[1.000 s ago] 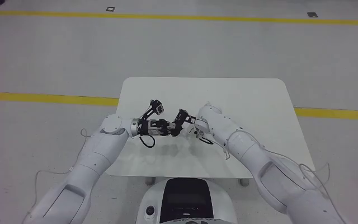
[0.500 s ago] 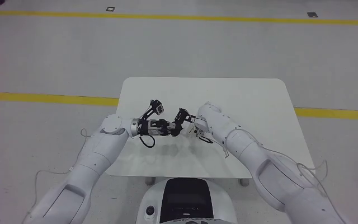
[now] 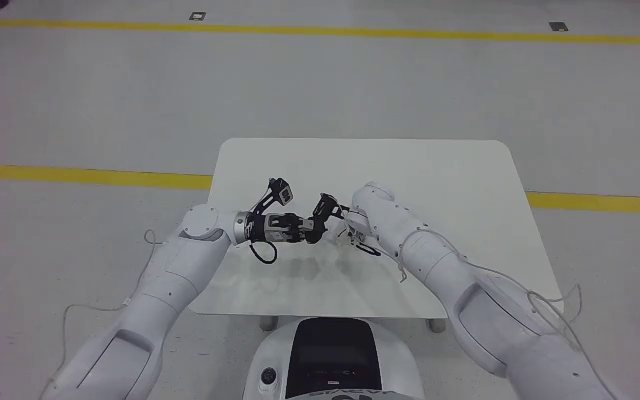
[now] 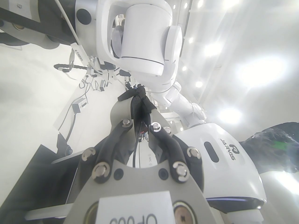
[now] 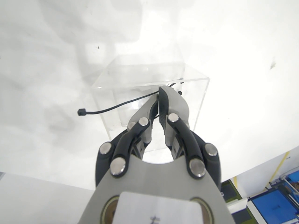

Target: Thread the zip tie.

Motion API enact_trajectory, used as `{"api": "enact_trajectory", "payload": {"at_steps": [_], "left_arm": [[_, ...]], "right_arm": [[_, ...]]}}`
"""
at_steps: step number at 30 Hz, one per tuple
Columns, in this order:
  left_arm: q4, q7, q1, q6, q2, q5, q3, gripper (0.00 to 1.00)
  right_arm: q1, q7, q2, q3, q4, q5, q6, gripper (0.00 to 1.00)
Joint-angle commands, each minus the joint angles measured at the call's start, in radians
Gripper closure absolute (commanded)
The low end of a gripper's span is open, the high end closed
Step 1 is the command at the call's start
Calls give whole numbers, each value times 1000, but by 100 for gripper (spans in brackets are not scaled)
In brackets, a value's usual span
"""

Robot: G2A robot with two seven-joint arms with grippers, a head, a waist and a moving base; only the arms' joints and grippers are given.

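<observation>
A thin black zip tie is pinched in my right gripper, which is shut on its strap; the square head sticks out to one side. In the left wrist view a thin black strand of zip tie runs between the fingers of my left gripper, which is shut on it. From above, the left gripper and the right gripper are close together over the front middle of the white table, the left one well above the right. From that height the tie is too thin to make out.
A clear plastic box stands on the table right under the right gripper's fingertips. Bare tabletop stretches behind and to the right of the grippers. The table's front edge lies just below the arms in the top view.
</observation>
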Motion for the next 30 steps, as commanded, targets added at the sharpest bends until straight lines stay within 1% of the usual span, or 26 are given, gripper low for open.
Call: {"api": "enact_trajectory", "payload": {"at_steps": [1,7,12,13,16,22,25,30], "left_arm": [[0,0,0,0,0,0,0,100],[0,0,0,0,0,0,0,100],[0,0,0,0,0,0,0,100],[0,0,0,0,0,0,0,100],[0,0,0,0,0,0,0,100],[0,0,0,0,0,0,0,100],[0,0,0,0,0,0,0,100],[0,0,0,0,0,0,0,100]], "right_arm": [[0,-1,-2,1,5,-1,-2,100],[1,-6,-7,8,14,-4,-5,100],[-3,-5,-5,16,-4,-15,-3,100],[-4,-5,-4,18,-10,-18,-3,92],[-11,-1,1,25,-30,-29,-2,85],[-29,16,11,36,-69,-58,0,80],[-38,13,17,42,-86,-77,-2,76],[-57,-13,30,44,-122,-106,-5,75]]}}
